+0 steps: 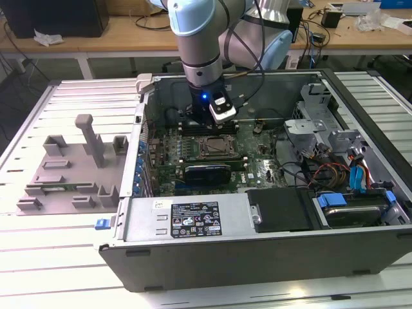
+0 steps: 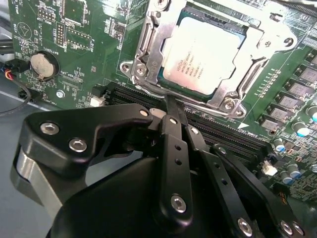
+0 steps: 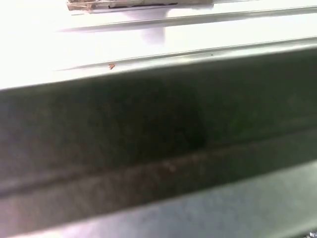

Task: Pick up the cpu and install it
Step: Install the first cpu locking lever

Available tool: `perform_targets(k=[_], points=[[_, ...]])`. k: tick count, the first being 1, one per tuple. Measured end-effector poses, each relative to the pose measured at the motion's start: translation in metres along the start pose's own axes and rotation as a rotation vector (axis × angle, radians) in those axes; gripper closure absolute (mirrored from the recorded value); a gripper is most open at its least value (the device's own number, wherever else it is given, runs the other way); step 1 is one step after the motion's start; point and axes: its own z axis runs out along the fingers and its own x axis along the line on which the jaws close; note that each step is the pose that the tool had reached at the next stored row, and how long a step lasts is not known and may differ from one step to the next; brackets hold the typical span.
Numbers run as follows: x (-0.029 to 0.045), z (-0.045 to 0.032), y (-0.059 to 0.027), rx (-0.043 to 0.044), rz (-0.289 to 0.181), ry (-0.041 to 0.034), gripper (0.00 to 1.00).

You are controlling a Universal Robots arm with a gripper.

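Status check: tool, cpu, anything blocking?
Tool shut, empty, just off the socket. Cpu seated in socket. Nothing blocking.

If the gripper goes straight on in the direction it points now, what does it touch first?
Probably the edge of the socket frame nearest the gripper, or the memory slots just before it. The cpu already lies in the socket. Depth is unclear.

Satin silvery metal cpu (image 2: 207, 60), glossy black pincer (image 2: 171, 111)
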Motion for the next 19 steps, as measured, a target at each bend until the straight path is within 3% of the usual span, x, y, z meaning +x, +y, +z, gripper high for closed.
perform_targets(k=[4, 11, 14, 19], points=[[-0.0006, -0.0033, 0.0004, -0.0002, 0.000, -0.0001, 0.89], [-0.0038, -0.0228, 0.0031, 0.0009, 0.000, -0.0002, 0.89], [-0.0048, -0.0292, 0.0040, 0.0124, -0.002, -0.0025, 0.89], [-0.0052, -0.0313, 0.0036, 0.0523, -0.010, -0.0097, 0.89]])
